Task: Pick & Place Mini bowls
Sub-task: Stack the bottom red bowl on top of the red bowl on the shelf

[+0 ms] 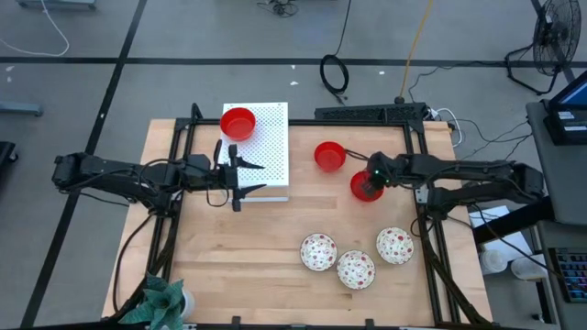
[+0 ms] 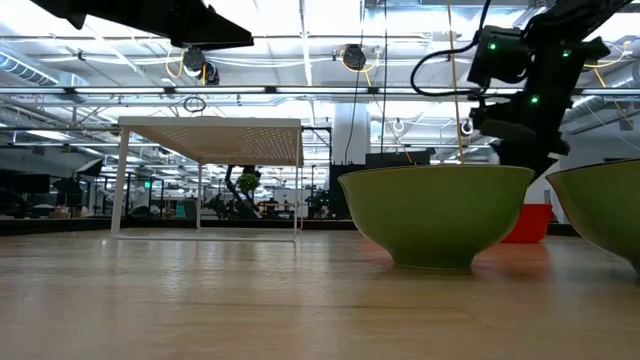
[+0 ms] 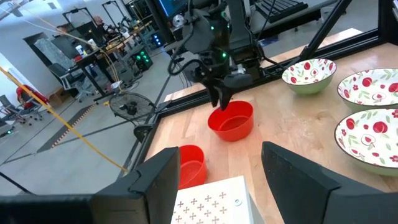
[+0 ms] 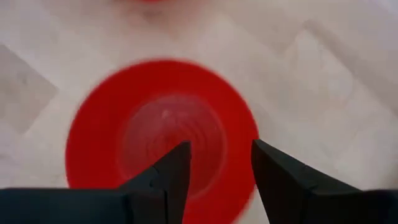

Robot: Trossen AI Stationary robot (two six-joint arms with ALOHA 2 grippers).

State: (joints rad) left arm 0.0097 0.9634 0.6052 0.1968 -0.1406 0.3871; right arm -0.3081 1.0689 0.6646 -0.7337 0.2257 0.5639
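from the high view, a light wooden counter (image 1: 229,266) carries a white perforated rectangular board (image 1: 266,151) near its far edge, and one plain glossy red mini bowl (image 1: 238,122) stands on the far left corner of this board. a second red mini bowl (image 1: 328,155) sits on the counter to the right of the board, and a third red mini bowl (image 1: 364,186) lies just beside it, under the right gripper (image 1: 371,177). three white mini bowls with a red speckled pattern inside (image 1: 356,269) stand close together near the front right of the counter. the left gripper (image 1: 246,179) hangs over the front edge of the board with its jaws apart and nothing between them.

in the low view, two of the patterned bowls show a green outer side (image 2: 437,215) in the front, the board stands on thin legs (image 2: 210,140) at the left, and the right gripper (image 2: 525,160) is over a red bowl (image 2: 530,222) behind.

in the left wrist view, the right gripper (image 3: 222,99) points down into the third red bowl (image 3: 231,120).

in the right wrist view, the jaws stand partly apart directly above the red bowl (image 4: 124,124), one finger (image 4: 174,171) over its inside; i cannot tell if they touch the rim.
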